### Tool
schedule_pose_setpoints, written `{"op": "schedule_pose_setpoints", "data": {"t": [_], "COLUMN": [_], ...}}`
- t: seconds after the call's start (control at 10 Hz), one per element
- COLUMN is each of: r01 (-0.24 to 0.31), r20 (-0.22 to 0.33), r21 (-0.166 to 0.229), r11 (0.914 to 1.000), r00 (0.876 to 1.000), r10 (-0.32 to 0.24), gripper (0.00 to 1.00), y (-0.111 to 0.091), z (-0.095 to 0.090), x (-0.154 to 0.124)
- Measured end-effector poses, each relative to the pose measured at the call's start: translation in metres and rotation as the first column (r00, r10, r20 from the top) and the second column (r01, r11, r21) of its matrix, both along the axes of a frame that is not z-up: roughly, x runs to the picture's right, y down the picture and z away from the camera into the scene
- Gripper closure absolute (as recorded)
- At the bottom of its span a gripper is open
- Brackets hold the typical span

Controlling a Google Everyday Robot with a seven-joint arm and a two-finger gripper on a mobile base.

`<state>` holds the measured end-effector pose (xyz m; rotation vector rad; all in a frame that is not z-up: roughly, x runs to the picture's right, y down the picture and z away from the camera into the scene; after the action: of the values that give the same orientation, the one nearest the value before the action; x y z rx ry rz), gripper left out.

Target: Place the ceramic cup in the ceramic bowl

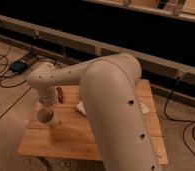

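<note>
Hanging near the desk's (73,141) left edge, the end effector (46,107) is at the cup (45,117); its grip I cannot tell. Placing into the unseen bowl remains.

Looks to me like a lab or workshop: floor cables (3,80), long bench rail (156,59), bare wooden table (76,141); gripper (46,117) low over its left end.

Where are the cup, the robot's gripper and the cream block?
ceramic cup (44,117): camera view, on its open top.
gripper (46,107): camera view, lower end, just above the cup.
cream block (81,108): camera view, its visible top.
</note>
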<state>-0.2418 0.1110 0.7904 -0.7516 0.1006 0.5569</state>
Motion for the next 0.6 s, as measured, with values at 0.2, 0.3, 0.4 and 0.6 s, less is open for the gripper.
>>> {"op": "schedule_pose_setpoints", "data": {"t": [0.2, 0.3, 0.4, 0.6], "r01": [-0.051, -0.074, -0.105, -0.158], "r20": [-0.009, -0.026, -0.063, -0.122], "r21": [-0.05, -0.061, -0.069, -0.063], "r11": [0.9974, 0.9954, 0.9921, 0.9854], "r00": [0.999, 0.997, 0.993, 0.981], "r10": [0.051, 0.072, 0.1, 0.15], "gripper": [1.0, 1.0, 1.0, 1.0], "y": [-0.033, -0.05, -0.074, -0.11], "z": [-0.005, -0.002, 0.007, 0.024], "x": [0.014, 0.024, 0.043, 0.07]}}
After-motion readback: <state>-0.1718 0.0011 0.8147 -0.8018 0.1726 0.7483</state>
